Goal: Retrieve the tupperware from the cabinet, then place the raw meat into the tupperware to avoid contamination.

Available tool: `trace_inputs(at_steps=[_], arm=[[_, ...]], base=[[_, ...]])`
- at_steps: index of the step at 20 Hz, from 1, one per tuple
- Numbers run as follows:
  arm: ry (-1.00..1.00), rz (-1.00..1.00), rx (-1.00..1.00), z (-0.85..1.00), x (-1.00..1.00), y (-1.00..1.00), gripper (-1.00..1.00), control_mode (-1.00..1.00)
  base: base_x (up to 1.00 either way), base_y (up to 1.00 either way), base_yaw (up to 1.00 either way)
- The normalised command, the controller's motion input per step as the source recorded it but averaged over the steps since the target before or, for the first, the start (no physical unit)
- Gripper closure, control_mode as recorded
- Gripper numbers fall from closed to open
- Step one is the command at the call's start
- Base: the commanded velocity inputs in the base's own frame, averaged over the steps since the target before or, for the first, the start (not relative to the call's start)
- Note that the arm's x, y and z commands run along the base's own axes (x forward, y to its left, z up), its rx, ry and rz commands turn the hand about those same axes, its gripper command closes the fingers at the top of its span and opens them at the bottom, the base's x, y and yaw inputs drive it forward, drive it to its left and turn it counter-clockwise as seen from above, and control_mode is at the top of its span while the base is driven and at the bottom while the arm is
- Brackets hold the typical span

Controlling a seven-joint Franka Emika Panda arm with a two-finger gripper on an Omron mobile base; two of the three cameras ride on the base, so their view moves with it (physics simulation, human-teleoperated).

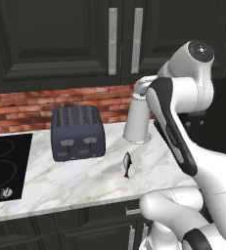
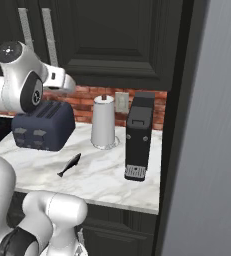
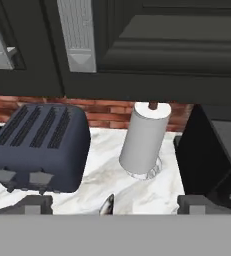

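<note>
The cabinet (image 1: 60, 39) above the counter has both dark panelled doors shut, and its silver bar handles (image 1: 113, 40) hang side by side. One handle (image 3: 77, 35) is close ahead in the hand view. The tupperware is out of view. The raw meat, a small dark fish (image 1: 127, 164), lies on the marble counter in front of the paper-towel roll; it is also seen as the fish (image 2: 69, 165). My gripper (image 3: 114, 205) is open with nothing between its fingers. It is held high above the counter, just below the cabinet doors.
A dark blue toaster (image 1: 78, 132) stands left of the fish. A white paper-towel roll (image 1: 136, 122) stands by the brick wall. A black coffee machine (image 2: 138, 142) is at the counter's right end, beside a tall grey panel (image 2: 212, 125). A black cooktop (image 1: 2, 166) lies at the left.
</note>
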Motion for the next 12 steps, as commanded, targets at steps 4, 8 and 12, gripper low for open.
trace_inputs(at_steps=[4,8,12], arm=[[-0.31,-0.08,0.02,0.62,-0.02,0.17,-1.00,-1.00],[-0.25,-0.10,0.00,0.63,0.03,0.29,-1.00,-1.00],[-0.12,-0.04,0.00,0.51,0.22,0.13,-1.00,-1.00]], base=[[0.00,0.00,0.00],[0.00,0.00,0.00],[0.00,0.00,0.00]])
